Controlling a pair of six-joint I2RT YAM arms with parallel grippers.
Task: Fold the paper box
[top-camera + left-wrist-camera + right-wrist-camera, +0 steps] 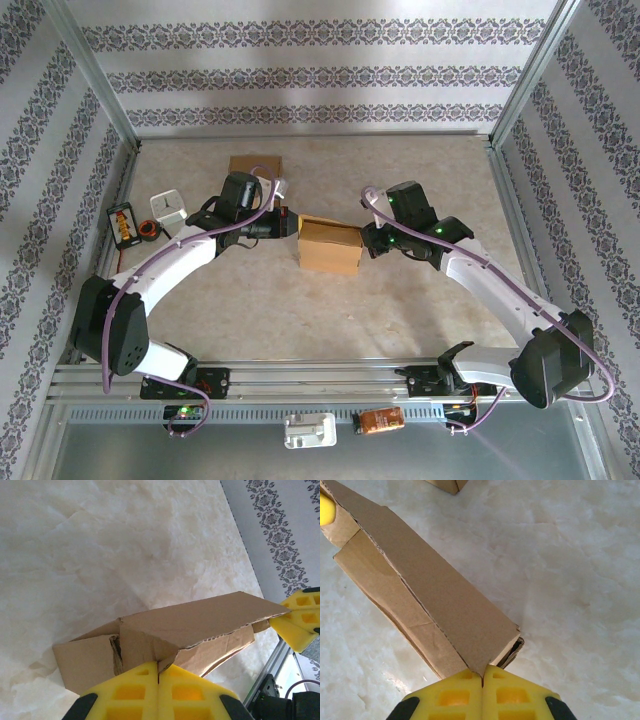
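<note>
The paper box (330, 246) is brown cardboard and lies mid-table between my two grippers. My left gripper (292, 228) is at its left end. In the left wrist view the yellow pads (135, 685) of the left gripper (159, 664) are shut, pinching a corner of a flap of the box (200, 620). My right gripper (366, 240) is at the box's right end. In the right wrist view the right gripper (482, 672) is shut on the corner of the long top flap of the box (435, 590). The box's end there gapes slightly.
A second flat piece of cardboard (255, 165) lies behind the left arm. At the left edge sit a small white stand (170, 207), an orange device (123, 222) and a black ring (148, 232). Metal frame rails (505, 190) bound the table.
</note>
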